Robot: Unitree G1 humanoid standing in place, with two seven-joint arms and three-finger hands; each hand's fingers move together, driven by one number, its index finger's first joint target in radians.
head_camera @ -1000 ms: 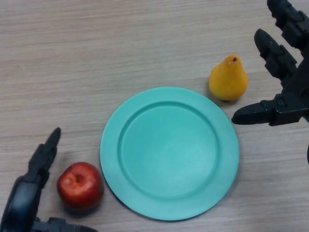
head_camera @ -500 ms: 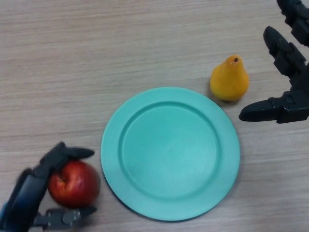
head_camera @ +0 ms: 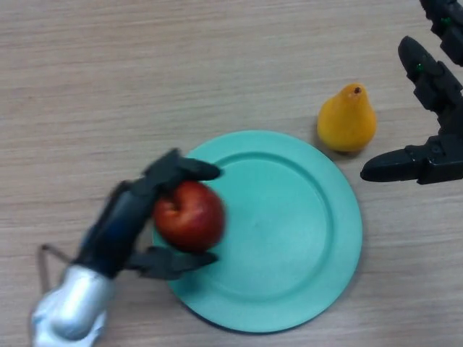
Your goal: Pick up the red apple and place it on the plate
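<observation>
left hand (head_camera: pixel 134 217) curled round red apple (head_camera: pixel 189 215) | apple now carried from table onto left part of teal plate (head_camera: pixel 311 217), not yet released | right hand (head_camera: pixel 427 155) spread open, idle beside pear (head_camera: pixel 347 120)

I can only say I am working over a bare test tabletop (head_camera: pixel 108 87), a pale wood-grain laminate surface filling the whole view. A teal plate (head_camera: pixel 318 238) sits at centre and a yellow pear (head_camera: pixel 346 120) at two o'clock; they look staged. Nothing shows the room around it.
</observation>
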